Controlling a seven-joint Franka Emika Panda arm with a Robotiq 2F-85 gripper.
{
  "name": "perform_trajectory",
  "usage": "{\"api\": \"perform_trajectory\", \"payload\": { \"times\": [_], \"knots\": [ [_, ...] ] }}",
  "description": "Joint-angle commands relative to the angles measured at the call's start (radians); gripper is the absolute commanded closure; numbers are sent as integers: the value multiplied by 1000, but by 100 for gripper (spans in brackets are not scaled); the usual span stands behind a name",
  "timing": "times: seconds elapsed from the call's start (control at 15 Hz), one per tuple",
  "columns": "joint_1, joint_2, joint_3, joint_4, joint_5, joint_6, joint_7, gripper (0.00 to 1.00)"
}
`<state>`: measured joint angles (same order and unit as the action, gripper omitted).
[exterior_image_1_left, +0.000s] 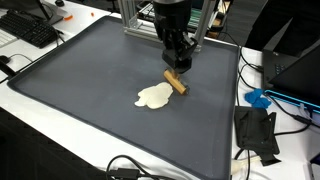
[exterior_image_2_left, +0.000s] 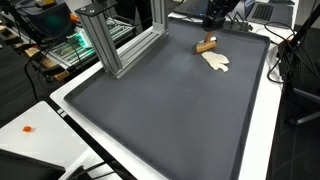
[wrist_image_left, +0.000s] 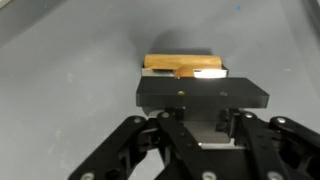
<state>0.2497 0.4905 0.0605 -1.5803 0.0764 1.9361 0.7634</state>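
Wooden roller (exterior_image_1_left: 176, 81), just one, lay slanting from upper left to lower right, pinched by the gripper (exterior_image_1_left: 177, 66) beside one flat piece of cream dough (exterior_image_1_left: 154, 96).

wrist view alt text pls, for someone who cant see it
The black end effector fills the lower frame, shut on the handle of a tan wooden roller that pokes out just beyond it. Behind them lies a plain dark grey mat.
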Motion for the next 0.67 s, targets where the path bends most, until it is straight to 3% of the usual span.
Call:
{"api": "perform_trajectory", "payload": {
  "times": [0.0, 0.6],
  "knots": [
    [-13, -44, 7, -62, 16, -5, -38, 78],
    [-18, -186, 13, -163, 20, -2, -100, 78]
  ]
}}
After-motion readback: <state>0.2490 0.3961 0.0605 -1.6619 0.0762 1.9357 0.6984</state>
